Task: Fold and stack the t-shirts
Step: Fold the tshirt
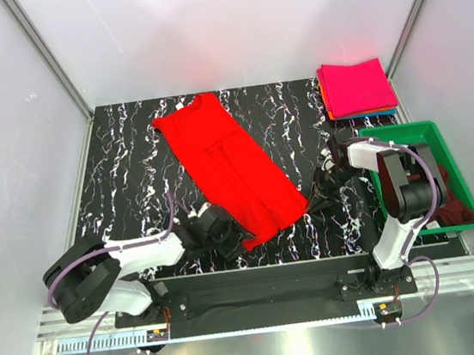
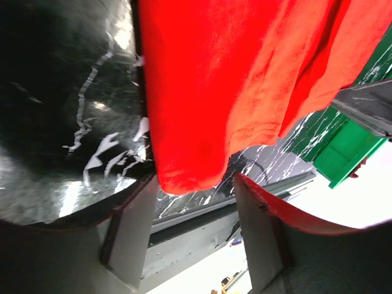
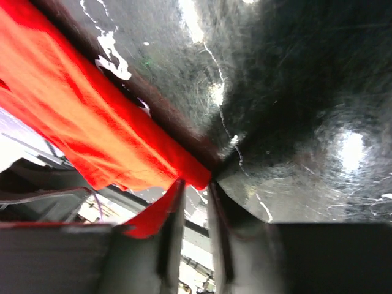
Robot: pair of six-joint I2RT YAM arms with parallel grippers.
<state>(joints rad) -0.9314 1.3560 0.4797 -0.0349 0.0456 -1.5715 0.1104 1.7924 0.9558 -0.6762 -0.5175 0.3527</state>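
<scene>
Because the left claw [image 2: 195,182] stands released around a hem corner of the red t-shirt [image 1: 227,166], spread left of the green bin [image 1: 413,130], and I cannot tell whether the right claw [image 3: 196,182], nearer the bin, grips cloth, lifting could skew it.

A shirt [image 1: 231,165] is spread at the middle of the bench [image 1: 133,173]; folded shirts [image 1: 356,87] are stacked far right, a bin [image 1: 413,128] set just nearer.

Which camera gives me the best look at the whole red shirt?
Top external: the red t-shirt shows whole, spread out diagonally. The left wrist shows only a hemmed corner of it, and the right wrist only one edge.
</scene>
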